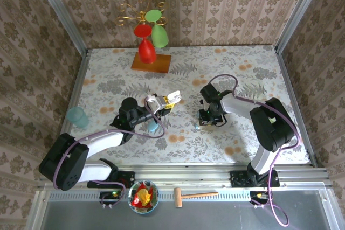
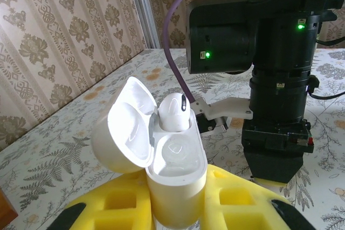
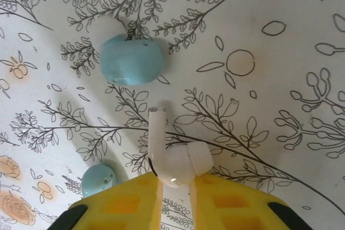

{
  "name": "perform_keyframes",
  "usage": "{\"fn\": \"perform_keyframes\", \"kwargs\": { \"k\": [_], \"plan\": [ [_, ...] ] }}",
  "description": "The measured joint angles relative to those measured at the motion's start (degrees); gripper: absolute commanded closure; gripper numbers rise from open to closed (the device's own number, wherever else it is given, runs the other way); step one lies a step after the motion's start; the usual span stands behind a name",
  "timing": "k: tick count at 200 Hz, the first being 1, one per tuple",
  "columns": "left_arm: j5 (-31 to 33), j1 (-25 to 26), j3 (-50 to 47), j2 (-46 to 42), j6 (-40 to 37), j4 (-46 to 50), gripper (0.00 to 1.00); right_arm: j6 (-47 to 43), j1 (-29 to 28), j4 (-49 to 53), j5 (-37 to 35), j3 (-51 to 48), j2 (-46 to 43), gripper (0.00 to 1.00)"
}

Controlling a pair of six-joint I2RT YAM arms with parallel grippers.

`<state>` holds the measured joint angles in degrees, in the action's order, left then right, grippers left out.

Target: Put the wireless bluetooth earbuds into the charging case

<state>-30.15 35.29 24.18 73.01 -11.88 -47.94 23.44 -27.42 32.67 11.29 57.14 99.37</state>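
My left gripper (image 2: 180, 208) clamps the open white case (image 2: 178, 160), its base cut off below, with one seated earbud (image 2: 173, 112) inside. My right gripper (image 3: 175, 200) pinches a white earbud (image 3: 180, 162), head in plain view, with open table (image 3: 280, 79) at upper right.

right arm (image 2: 277, 74) blocks space just beyond case (image 2: 175, 173).

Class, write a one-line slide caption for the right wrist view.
Right pincer grips a white earbud over the floral tabletop, pale blue earbuds nearby.

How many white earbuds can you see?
2. One earbud sits in the case held by the left claw; the other earbud is in the right claw. More may be hidden.
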Motion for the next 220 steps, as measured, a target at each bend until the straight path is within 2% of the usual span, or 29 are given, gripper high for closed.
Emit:
{"fn": "perform_keyframes", "kwargs": {
  "k": [21,62,87,106,140,190,220],
  "plan": [
    [0.00,0.00,0.00,0.00,-0.02,0.04,0.96,2.03,0.42,-0.11,-0.09,0.15,0.02,0.82],
    [0.02,0.00,0.00,0.00,0.00,0.04,0.96,5.01,2.58,-2.67,0.52,-0.02,-1.20,0.73],
    [0.04,0.00,0.00,0.00,-0.02,0.04,0.96,4.81,2.62,-2.69,-1.86,-0.04,-3.93,0.64],
    [0.17,0.00,0.00,0.00,-0.17,0.02,0.96,4.24,2.12,-2.01,-4.72,0.26,-4.63,0.61],
    [0.22,0.00,0.00,0.00,-0.44,0.04,0.96,3.08,-0.09,-0.20,-8.39,2.03,-3.63,0.62],
    [0.22,0.00,0.00,0.00,-0.46,0.02,0.96,0.39,-3.50,1.09,-13.14,6.58,2.99,0.63],
    [0.22,0.00,0.00,0.00,-0.50,0.02,0.96,-0.35,-3.50,2.32,-14.88,7.87,4.31,0.70]
  ]
}}
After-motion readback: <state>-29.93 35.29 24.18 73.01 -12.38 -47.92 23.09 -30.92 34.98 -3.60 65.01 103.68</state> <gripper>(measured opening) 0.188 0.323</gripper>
